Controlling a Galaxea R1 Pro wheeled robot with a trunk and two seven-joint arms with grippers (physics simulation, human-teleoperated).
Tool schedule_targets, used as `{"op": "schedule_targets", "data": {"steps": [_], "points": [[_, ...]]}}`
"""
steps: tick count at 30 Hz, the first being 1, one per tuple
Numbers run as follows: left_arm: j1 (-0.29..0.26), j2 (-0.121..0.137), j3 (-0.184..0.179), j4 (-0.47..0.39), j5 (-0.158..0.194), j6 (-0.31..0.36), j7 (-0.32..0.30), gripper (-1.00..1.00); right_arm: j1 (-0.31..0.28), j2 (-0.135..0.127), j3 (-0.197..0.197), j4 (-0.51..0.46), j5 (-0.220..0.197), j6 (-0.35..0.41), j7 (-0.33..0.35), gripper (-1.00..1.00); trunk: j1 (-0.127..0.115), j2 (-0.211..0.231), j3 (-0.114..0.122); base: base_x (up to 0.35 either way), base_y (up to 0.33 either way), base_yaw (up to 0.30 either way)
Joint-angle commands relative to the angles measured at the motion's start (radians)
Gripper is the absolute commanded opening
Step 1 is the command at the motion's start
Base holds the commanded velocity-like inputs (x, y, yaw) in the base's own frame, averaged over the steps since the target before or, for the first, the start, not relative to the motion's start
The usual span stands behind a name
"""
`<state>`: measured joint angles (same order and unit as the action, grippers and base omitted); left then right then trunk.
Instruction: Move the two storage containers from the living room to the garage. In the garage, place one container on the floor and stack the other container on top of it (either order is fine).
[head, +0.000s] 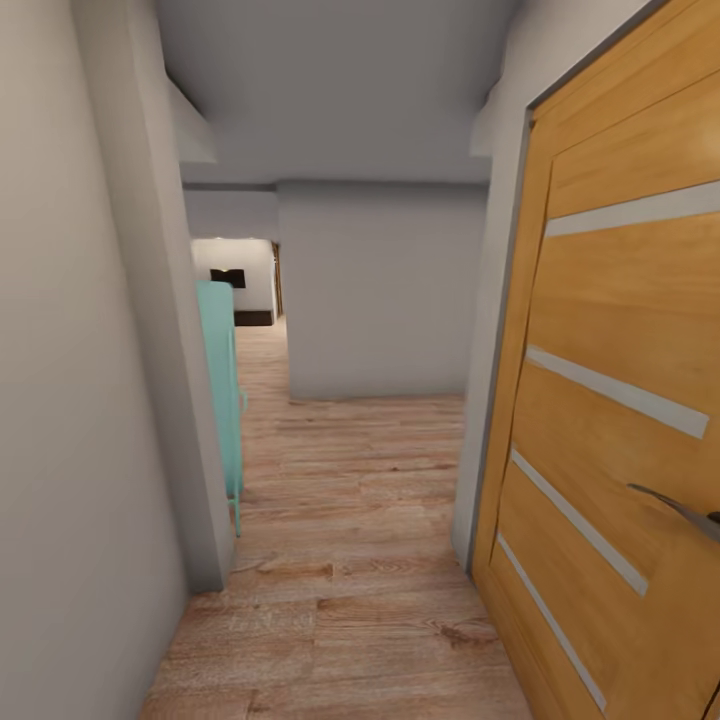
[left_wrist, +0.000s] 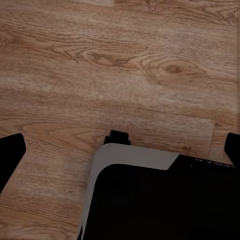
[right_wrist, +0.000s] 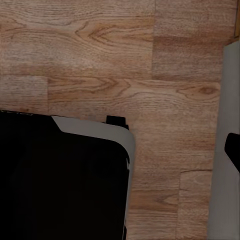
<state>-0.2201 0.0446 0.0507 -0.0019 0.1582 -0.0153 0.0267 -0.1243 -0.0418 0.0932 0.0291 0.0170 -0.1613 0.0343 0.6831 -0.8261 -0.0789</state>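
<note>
Containers are nowhere before us; we are in a hallway, on our way, so we cannot place them against either hand.

Ahead, pale walls (head: 70, 330) close in on both sides and a grey ceiling runs to a far wall where the passage turns left. A wood plank floor (head: 350, 540) stretches from under us to that turn. On our right stands a tall oak door (head: 610, 400) with pale inlaid strips and a dark lever handle (head: 680, 510) near its edge. On the left, just past the wall's corner, a turquoise cabinet (head: 220, 390) stands against the wall. Far off through the gap we make out a lit room with a dark shape on its wall, too small to name.

Both wrist cameras look straight down at the planks and the dark, grey-edged base (left_wrist: 150, 200) below us. The left hand (left_wrist: 120, 150) shows dark fingertips at opposite edges, so we read it as spread wide with nothing in it. Of the right hand (right_wrist: 120, 145) one fingertip shows at an edge; nothing lies in front of it, but we cannot tell how far it is spread.

Judging by the task, such boxes should be light, stiff and thin-walled; we would pinch a long rim mid-length.
</note>
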Motion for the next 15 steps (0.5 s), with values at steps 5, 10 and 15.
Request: {"op": "schedule_targets", "data": {"steps": [5, 10, 15], "points": [[-0.001, 0.000, 0.004, 0.000, 0.004, -0.002, 0.001, 1.00, -0.002, -0.001, 0.007, 0.003, 0.003, -0.007, 0.002, 1.00, 0.001, -0.001, -0.002, 0.322, 0.000, 0.000], [-0.001, 0.000, 0.004, 0.001, 0.004, -0.002, 0.001, 1.00, -0.002, -0.003, 0.008, 0.003, 0.002, -0.006, 0.001, 1.00, 0.001, -0.001, -0.002, 0.322, 0.000, 0.000], [-0.001, -0.001, 0.004, 0.001, 0.004, -0.002, 0.001, 1.00, -0.002, -0.008, 0.008, 0.003, 0.003, -0.004, 0.001, 1.00, 0.001, -0.001, -0.002, 0.322, 0.000, 0.000]]}}
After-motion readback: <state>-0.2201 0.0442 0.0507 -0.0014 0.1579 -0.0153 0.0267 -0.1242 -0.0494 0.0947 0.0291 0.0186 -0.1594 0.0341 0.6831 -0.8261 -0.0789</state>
